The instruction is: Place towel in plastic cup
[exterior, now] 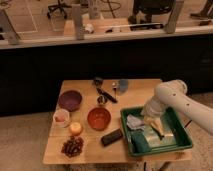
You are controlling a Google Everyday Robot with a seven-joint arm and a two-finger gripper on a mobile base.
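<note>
A pale grey crumpled towel [134,122] lies in the left part of the green tray [181,131] at the table's right. A small blue plastic cup [122,86] stands upright at the back of the table, behind the tray. My white arm comes in from the right and bends down into the tray. My gripper [150,119] is low over the tray's middle, just right of the towel and next to a yellowish item [158,126]. The cup is well apart from the gripper.
On the wooden table [85,152] are a purple bowl [69,99], an orange bowl [98,118], a white cup [61,118], an apple-like fruit [75,128], grapes [73,146], a black bar [111,136] and dark utensils [104,92]. A dark counter stands behind.
</note>
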